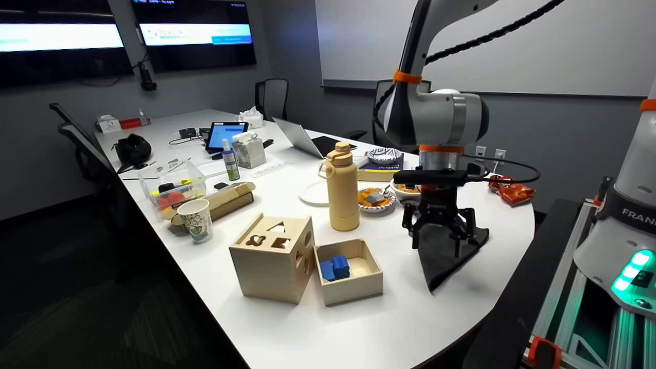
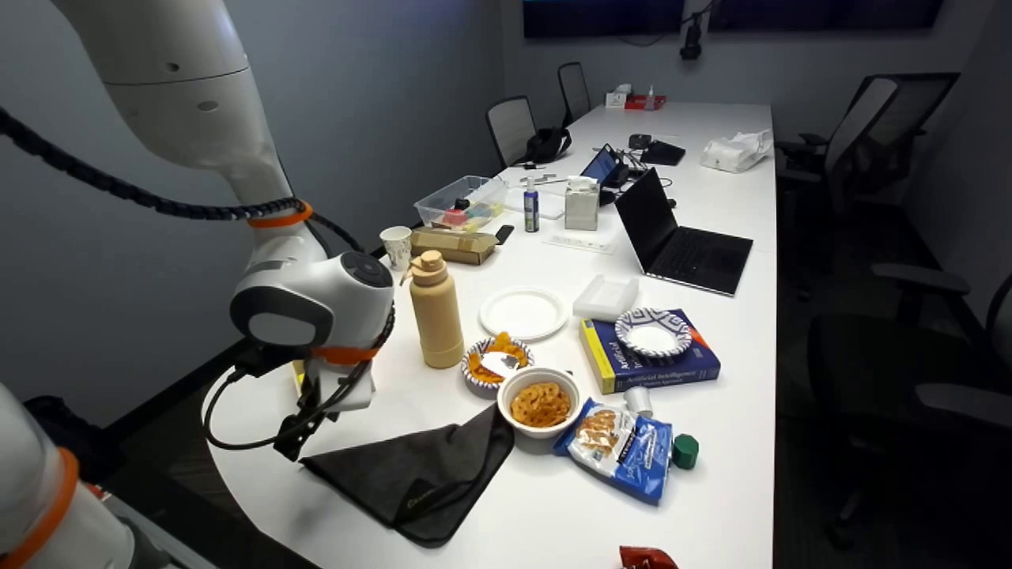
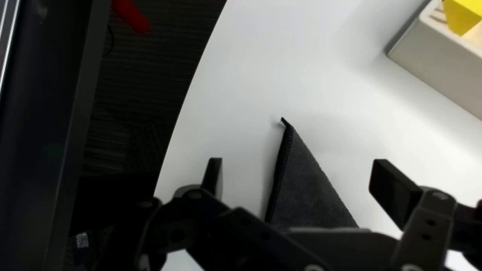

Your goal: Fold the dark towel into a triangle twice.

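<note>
Reads bright and fairly even on white table [image 1: 359, 333] in both exterior views, drops to near-black on floor [image 1: 61, 287], and in an exterior view burns out to white across wall screen [image 1: 195, 36] and glows green at base lights [image 1: 633, 270]. Can't place main light source; gives only soft, faint shadows beside pale box [image 3: 440, 60] and dark towel [image 3: 305, 184] in wrist view. Skews robot base [image 1: 622, 230] at frame edge, wide-angle style; goes softer in wrist view, crushes gripper [image 3: 297, 169] to near-black, leaves red object [image 3: 130, 15] out of focus.
</note>
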You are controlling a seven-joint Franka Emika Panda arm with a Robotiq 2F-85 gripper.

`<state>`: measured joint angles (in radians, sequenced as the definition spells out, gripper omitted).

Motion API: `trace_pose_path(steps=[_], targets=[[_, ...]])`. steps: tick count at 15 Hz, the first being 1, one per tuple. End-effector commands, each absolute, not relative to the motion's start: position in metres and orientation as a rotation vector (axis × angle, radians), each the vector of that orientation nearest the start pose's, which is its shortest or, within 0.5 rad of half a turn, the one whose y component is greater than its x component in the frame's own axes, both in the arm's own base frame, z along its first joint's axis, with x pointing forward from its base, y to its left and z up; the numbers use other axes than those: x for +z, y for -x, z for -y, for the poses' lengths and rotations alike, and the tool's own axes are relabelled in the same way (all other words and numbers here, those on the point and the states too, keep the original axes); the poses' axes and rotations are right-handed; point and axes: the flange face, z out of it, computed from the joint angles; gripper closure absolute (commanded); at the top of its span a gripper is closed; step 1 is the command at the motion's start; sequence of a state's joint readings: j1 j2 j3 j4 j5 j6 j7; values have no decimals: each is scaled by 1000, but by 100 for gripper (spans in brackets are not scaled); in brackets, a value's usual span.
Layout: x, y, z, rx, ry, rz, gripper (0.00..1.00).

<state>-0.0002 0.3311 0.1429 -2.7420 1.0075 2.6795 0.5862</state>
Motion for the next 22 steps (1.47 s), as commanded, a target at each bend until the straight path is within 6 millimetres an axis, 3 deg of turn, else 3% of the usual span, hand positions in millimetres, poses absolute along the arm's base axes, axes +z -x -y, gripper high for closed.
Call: trace_pose_path(steps=[1, 9, 18, 19, 20, 22], targets=[[93, -311, -36, 702, 2171, -1923, 0], [71, -306, -42, 720, 2168, -1925, 0], [40, -321, -34, 685, 2193, -1902, 0], [37, -323, -34, 689, 2194, -1894, 9], [34, -323, -34, 693, 2194, -1887, 27], [30, -323, -32, 697, 2197, -1883, 44]])
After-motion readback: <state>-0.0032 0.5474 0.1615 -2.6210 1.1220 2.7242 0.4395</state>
